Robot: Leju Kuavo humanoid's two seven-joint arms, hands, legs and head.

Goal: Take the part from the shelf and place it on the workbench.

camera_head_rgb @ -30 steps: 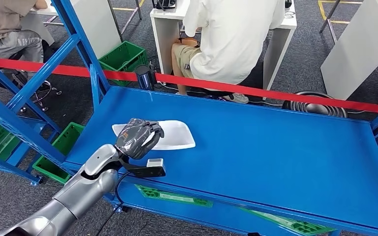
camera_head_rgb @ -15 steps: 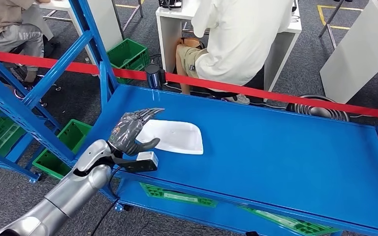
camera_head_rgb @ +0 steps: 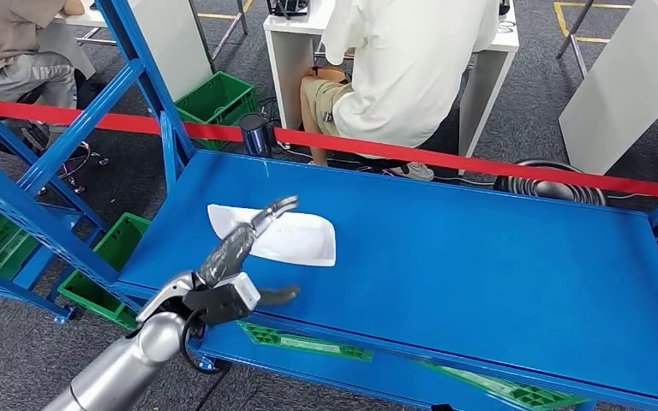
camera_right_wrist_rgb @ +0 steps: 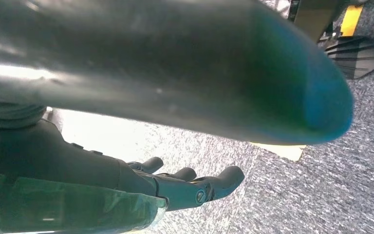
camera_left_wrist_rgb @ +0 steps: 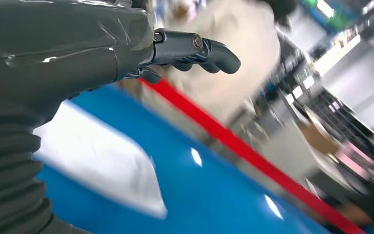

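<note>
The white flat part (camera_head_rgb: 298, 239) lies on the blue workbench top (camera_head_rgb: 480, 257), toward its left side. My left hand (camera_head_rgb: 238, 250) hovers just above the part's near-left edge, fingers stretched out and thumb spread toward the bench's front edge, holding nothing. In the left wrist view the left hand (camera_left_wrist_rgb: 78, 53) is raised over the blurred white part (camera_left_wrist_rgb: 102, 161) with a gap between them. My right hand (camera_right_wrist_rgb: 175, 187) hangs beside my body over grey carpet, fingers loosely extended and empty.
A red barrier tape (camera_head_rgb: 480, 163) runs behind the bench. A person in a white shirt (camera_head_rgb: 411, 60) sits at a white desk beyond it; another person (camera_head_rgb: 8, 43) sits at far left. Blue rack posts (camera_head_rgb: 43, 214) and green crates (camera_head_rgb: 107, 257) stand left of the bench.
My left hand, which lay on the white part a second ago, has opened, lifted off and drawn back toward the bench's front edge. The part stays on the bench. The camera swayed slightly.
</note>
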